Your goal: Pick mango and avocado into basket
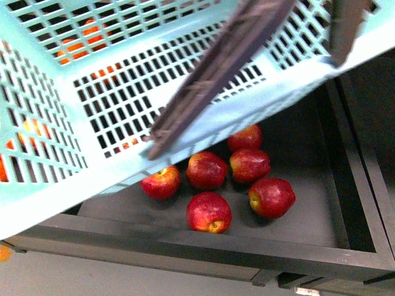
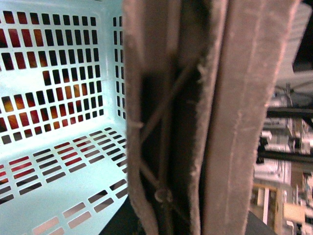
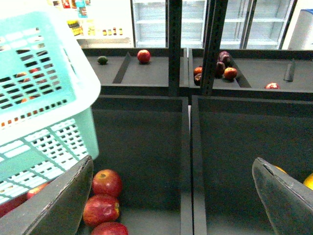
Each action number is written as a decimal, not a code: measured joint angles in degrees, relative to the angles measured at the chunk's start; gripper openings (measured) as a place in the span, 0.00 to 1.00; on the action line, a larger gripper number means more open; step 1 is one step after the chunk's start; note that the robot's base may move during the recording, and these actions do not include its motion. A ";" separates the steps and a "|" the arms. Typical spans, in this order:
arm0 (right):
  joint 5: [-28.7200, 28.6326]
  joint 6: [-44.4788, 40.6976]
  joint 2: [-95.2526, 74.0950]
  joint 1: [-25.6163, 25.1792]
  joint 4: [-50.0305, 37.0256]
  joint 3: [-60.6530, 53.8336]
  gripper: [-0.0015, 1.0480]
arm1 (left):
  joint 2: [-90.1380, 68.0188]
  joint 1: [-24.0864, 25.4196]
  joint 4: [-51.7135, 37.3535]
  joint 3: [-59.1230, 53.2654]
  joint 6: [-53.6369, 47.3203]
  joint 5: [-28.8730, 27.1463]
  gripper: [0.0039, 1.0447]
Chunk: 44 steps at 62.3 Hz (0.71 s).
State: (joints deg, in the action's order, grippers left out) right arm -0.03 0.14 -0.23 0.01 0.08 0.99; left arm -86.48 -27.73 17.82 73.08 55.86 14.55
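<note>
Our light turquoise slotted plastic basket (image 1: 55, 68) tilting upper left; right gripper (image 3: 172, 164) gaping wide, empty; left gripper holding the basket, by which part untellable.

Brown rigid plastic handle (image 2: 244, 122) sits right up against the left gripper's cam, blurred, filling most of the view. It reads as 2 raised edges w/ a dark hollow btwn them. Thin brown ribs (image 2: 168, 98) cross that hollow diagonally and meet at a small round boss.

Beyond the handle, farther out from the gripper, is the inside of the light turquoise slotted plastic basket (image 2: 110, 63): 2 walls meeting at a corner, plus the slotted floor (image 2: 58, 196). Red patches (image 2: 22, 58) and some orange (image 2: 68, 90) show thru the slots; shapes can't be made out.

On the handle's other side, far bkgd: blurry dark racking (image 2: 286, 156).
</note>
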 joint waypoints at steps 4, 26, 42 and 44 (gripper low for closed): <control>0.00 0.00 0.00 0.00 0.00 0.00 0.92 | -1.97 -2.97 0.09 1.99 -0.07 0.50 0.15; 0.00 0.00 0.00 0.00 0.00 0.00 0.92 | -4.70 -9.03 0.20 2.86 -0.17 1.55 0.15; 0.00 0.00 0.00 0.00 0.00 0.00 0.92 | -4.70 -9.03 0.17 2.89 -0.61 1.11 0.15; 0.00 0.00 0.00 0.00 0.00 0.00 0.92 | -4.70 -9.03 0.17 2.89 -0.61 1.09 0.15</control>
State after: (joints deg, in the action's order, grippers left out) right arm -0.03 0.14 -0.23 0.01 0.08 0.99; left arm -91.18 -36.75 18.00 75.96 55.24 15.64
